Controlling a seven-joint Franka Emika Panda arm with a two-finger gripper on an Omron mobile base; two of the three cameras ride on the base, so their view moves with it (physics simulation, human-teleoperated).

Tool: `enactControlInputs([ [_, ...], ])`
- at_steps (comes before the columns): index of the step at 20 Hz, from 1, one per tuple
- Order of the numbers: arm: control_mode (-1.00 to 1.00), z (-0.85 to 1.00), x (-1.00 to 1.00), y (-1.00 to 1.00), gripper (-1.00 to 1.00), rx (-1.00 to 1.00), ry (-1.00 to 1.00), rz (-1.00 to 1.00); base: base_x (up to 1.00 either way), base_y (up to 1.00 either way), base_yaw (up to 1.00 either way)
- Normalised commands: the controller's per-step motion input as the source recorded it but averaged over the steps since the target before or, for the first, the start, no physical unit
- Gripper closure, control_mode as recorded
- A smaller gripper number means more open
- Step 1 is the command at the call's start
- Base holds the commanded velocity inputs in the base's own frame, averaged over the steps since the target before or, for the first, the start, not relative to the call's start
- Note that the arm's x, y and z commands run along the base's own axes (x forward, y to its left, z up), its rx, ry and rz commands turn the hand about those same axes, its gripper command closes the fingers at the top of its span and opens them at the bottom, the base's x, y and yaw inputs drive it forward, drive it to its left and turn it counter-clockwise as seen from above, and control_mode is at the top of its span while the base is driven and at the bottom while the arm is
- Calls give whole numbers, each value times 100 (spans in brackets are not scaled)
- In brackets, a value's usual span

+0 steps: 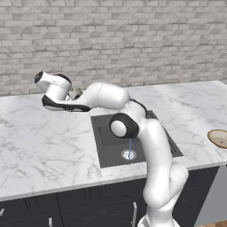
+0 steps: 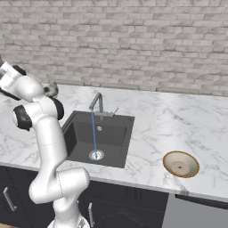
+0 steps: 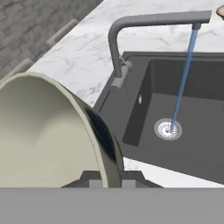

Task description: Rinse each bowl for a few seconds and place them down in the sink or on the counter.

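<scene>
Cream-green and glossy inside, the deep bowl is held tilted by its rim in the hand view, with the jaws closed tight on that rim at the bottom of the picture. The gripper is seen in the left base view over the marble surface, to the left of the sink and well apart from the running water. Water is seen falling from the faucet onto the drain, so the step in hand is judged to be the carrying of this bowl toward the stream for rinsing. For the next move, the bowl would need to be brought right, over the basin, and turned so that its inside meets the water. The tan bowl is left on the surface, right of the sink, not yet rinsed. The fingertips are mostly hidden behind the bowl's rim, and in both base views the bowl is largely hidden by the arm
</scene>
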Motion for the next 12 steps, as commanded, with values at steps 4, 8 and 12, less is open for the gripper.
enactControlInputs([
  [4, -100, -71, -47, 0, 100, 2, -27, -24, 0, 0, 0],
  [8, -100, -67, -55, 0, 100, 3, -24, -24, 0, 0, 0],
  [12, -100, -50, -63, 1, 100, 7, -20, -25, 0, 0, 0],
])
